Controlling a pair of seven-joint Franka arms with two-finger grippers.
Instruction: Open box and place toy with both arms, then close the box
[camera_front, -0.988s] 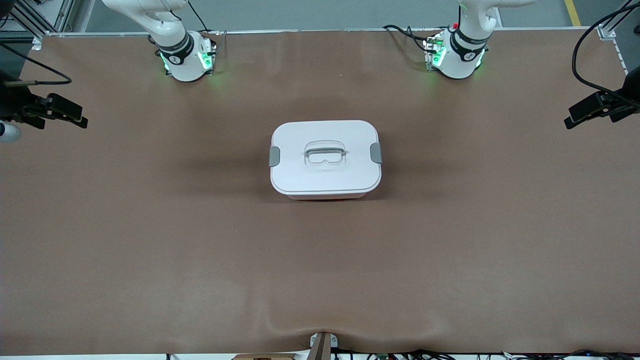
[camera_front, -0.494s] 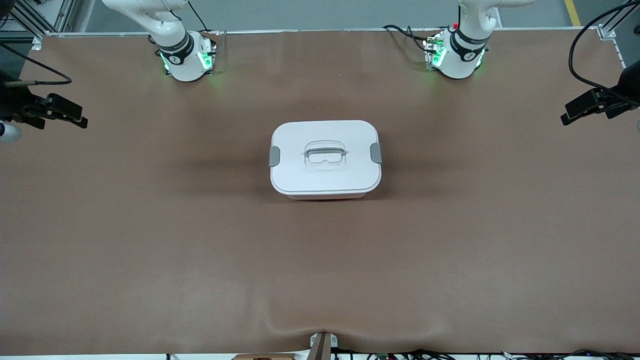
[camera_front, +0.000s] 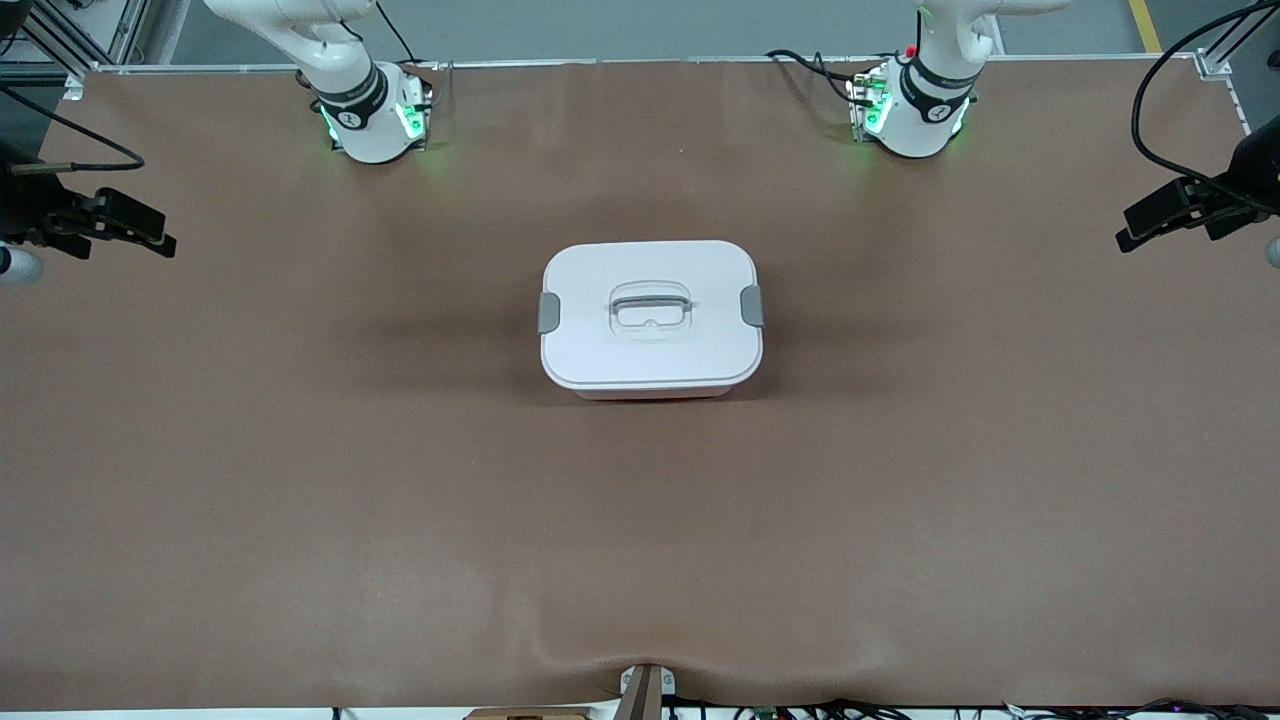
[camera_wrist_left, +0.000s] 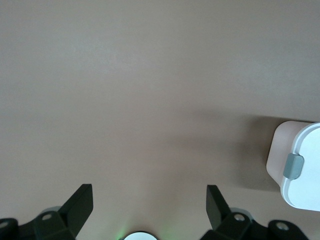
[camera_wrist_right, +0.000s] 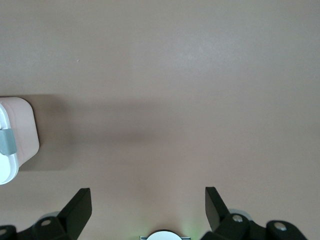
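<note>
The box (camera_front: 650, 355) stands shut in the middle of the table, white lid on, both grey clips (camera_front: 549, 313) down and the handle (camera_front: 651, 305) recessed in the lid. The toy is out of view. My left gripper (camera_front: 1135, 232) hangs open and empty over the table's edge at the left arm's end. Its wrist view shows the open fingers (camera_wrist_left: 80, 202) over bare mat and a corner of the box (camera_wrist_left: 300, 172) with one clip. My right gripper (camera_front: 160, 238) hangs open and empty over the right arm's end. Its wrist view shows a box corner (camera_wrist_right: 17, 142).
The brown mat (camera_front: 640, 520) covers the whole table. The two arm bases (camera_front: 370, 115) stand along the edge farthest from the front camera. Cables run along the table's end by the left gripper.
The left gripper has shifted slightly toward the box. The right gripper and the box have not visibly moved.
</note>
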